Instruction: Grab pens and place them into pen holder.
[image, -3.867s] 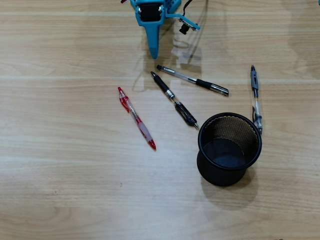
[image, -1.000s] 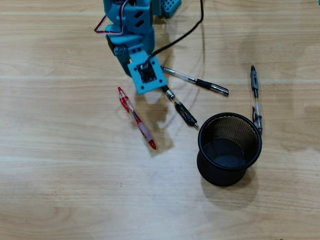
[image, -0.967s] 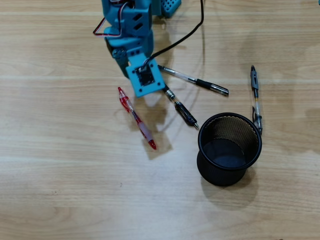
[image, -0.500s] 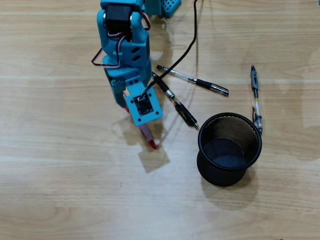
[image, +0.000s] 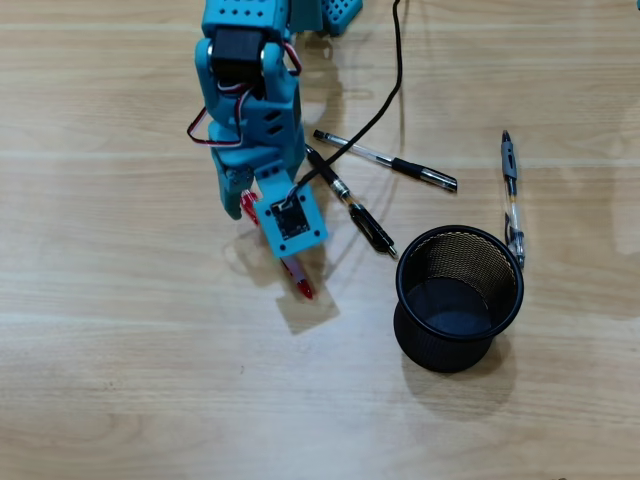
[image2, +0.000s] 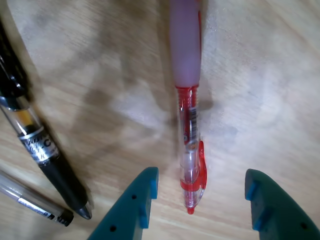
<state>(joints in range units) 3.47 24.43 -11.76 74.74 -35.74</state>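
Note:
The red pen (image2: 189, 135) lies on the wood table, its clip end between my open gripper's (image2: 200, 197) two teal fingers (image2: 135, 210), untouched by either. In the overhead view my gripper (image: 258, 215) points down over the red pen (image: 300, 283), and the wrist camera block hides most of the jaws. Two black pens (image: 350, 205) (image: 390, 163) lie at an angle to each other just right of the arm; in the wrist view they show at the left (image2: 45, 155) (image2: 35, 205). The grey-blue pen (image: 511, 195) lies behind the black mesh pen holder (image: 458, 297), which stands upright and empty.
A black cable (image: 385, 100) runs from the wrist camera over the black pens to the top edge. The arm's base (image: 250, 20) is at the top. Bare wood table lies to the left and along the bottom.

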